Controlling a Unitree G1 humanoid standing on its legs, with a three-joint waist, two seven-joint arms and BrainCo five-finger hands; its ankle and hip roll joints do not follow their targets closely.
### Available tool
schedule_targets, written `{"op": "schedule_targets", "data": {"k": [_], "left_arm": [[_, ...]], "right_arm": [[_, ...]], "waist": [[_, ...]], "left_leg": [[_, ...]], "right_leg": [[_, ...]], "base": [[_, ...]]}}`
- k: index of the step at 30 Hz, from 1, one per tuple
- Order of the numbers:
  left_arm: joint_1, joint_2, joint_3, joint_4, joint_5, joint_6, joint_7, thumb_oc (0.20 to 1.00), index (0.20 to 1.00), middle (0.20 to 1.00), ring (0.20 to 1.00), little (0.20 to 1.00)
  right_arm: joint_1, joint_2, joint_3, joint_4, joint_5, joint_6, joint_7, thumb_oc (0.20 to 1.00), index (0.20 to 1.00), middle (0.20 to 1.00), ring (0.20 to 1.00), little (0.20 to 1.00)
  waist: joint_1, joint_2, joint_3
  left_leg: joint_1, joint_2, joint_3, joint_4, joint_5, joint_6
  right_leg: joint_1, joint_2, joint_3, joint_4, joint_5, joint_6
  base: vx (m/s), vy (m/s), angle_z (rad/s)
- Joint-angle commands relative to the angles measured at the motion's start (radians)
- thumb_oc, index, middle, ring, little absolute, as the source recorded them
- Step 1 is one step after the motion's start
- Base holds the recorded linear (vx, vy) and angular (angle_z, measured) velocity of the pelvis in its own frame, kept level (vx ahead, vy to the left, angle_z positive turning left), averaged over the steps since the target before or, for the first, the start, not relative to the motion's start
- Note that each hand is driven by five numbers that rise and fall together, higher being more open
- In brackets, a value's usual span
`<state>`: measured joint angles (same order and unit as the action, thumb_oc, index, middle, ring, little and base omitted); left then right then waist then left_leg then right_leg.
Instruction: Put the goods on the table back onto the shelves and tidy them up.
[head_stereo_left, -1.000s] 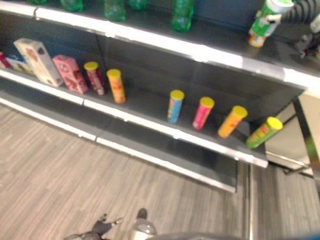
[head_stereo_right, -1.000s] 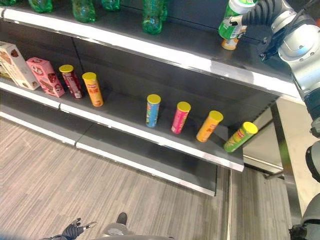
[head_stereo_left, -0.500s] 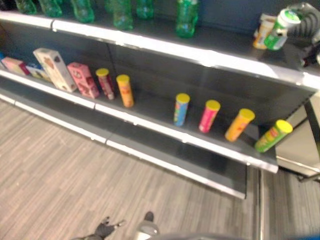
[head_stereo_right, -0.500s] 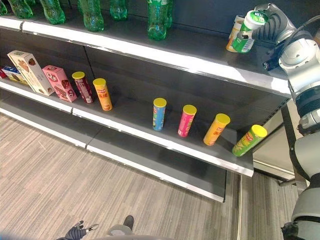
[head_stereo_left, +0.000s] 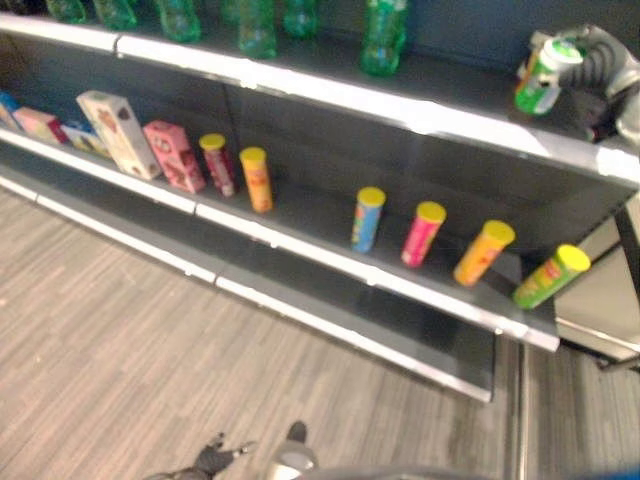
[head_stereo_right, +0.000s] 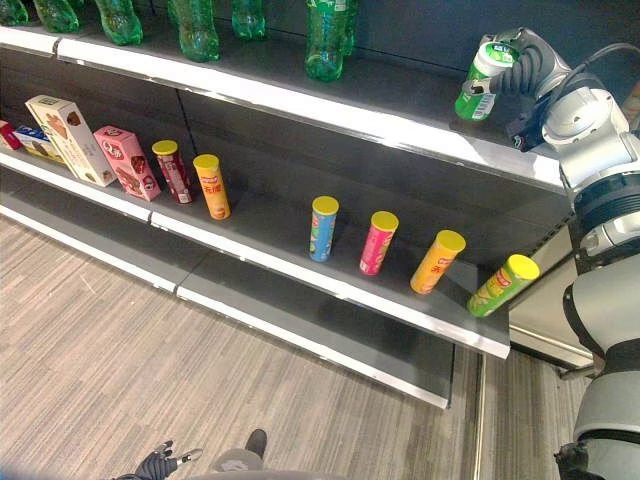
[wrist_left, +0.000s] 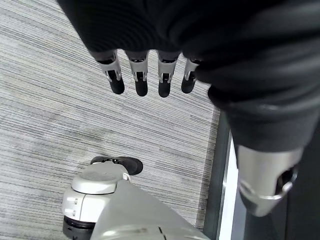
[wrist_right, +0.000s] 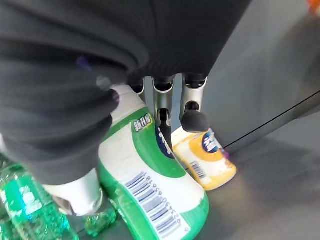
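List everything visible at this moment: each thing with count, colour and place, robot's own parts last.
Green-and-white bottle: one, top shelf, right end, in the right hand.
Yellow-and-white bottle: one, top shelf, just behind the green-and-white one.
Green bottles: several, clear green, along the top shelf's left and middle.
Tubes: six, yellow lids; dark red and orange at left, then blue, pink, orange and green to the right; middle shelf.
Boxes: one pink, one pale tall, plus small ones further left; middle shelf, left.
Shelves: dark grey boards with pale front edges.
Floor: grey, striped.
Right hand: curled round the green-and-white bottle.
Left hand: low over the floor, fingers straight.
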<state>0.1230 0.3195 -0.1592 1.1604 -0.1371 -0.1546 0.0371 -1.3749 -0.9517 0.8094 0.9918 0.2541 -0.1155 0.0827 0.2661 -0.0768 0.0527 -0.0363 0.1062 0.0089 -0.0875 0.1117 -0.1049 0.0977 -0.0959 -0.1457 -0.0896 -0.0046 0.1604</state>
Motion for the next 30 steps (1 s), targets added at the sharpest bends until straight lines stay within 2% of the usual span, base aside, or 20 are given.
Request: {"op": "schedule_targets", "data": {"k": [1, 26, 27, 30], "left_arm": [[-0.079, 0.019, -0.045, 0.033, 0.002, -0.013, 0.002, 1.000, 1.000, 1.000, 1.000, 1.000], [-0.095, 0.020, -0.062, 0.021, 0.016, -0.012, -0.003, 1.000, 1.000, 1.000, 1.000, 1.000], [-0.093, 0.020, -0.062, 0.021, 0.017, -0.012, -0.002, 1.000, 1.000, 1.000, 1.000, 1.000], [-0.095, 0.018, -0.063, 0.022, 0.017, -0.011, -0.002, 1.000, 1.000, 1.000, 1.000, 1.000]], "right_arm": [[-0.080, -0.041, 0.020, 0.028, -0.018, -0.008, -0.006, 0.200, 0.200, 0.200, 0.200, 0.200], [-0.032, -0.013, 0.006, 0.071, -0.063, 0.001, 0.013, 0.200, 0.200, 0.200, 0.200, 0.200], [-0.032, -0.013, 0.004, 0.072, -0.063, 0.002, 0.011, 1.000, 1.000, 1.000, 1.000, 1.000], [-0.032, -0.013, 0.002, 0.083, -0.070, 0.003, 0.005, 1.000, 1.000, 1.000, 1.000, 1.000]], "waist": [[0.043, -0.027, 0.010], [0.030, -0.017, 0.022], [0.030, -0.016, 0.022], [0.029, -0.015, 0.020]], "left_leg": [[0.043, -0.034, 0.094, 0.016, -0.118, -0.029], [0.048, -0.034, 0.104, 0.016, -0.123, -0.028], [0.048, -0.034, 0.105, 0.016, -0.123, -0.028], [0.048, -0.035, 0.107, 0.017, -0.124, -0.027]], "right_leg": [[-0.009, 0.003, 0.003, 0.033, -0.082, 0.061], [-0.016, -0.003, 0.006, 0.040, -0.084, 0.061], [-0.016, -0.003, 0.006, 0.039, -0.084, 0.061], [-0.016, -0.002, 0.004, 0.039, -0.084, 0.061]], "base": [[0.00, 0.000, 0.00], [0.00, 0.000, 0.00], [0.00, 0.000, 0.00], [0.00, 0.000, 0.00]]}}
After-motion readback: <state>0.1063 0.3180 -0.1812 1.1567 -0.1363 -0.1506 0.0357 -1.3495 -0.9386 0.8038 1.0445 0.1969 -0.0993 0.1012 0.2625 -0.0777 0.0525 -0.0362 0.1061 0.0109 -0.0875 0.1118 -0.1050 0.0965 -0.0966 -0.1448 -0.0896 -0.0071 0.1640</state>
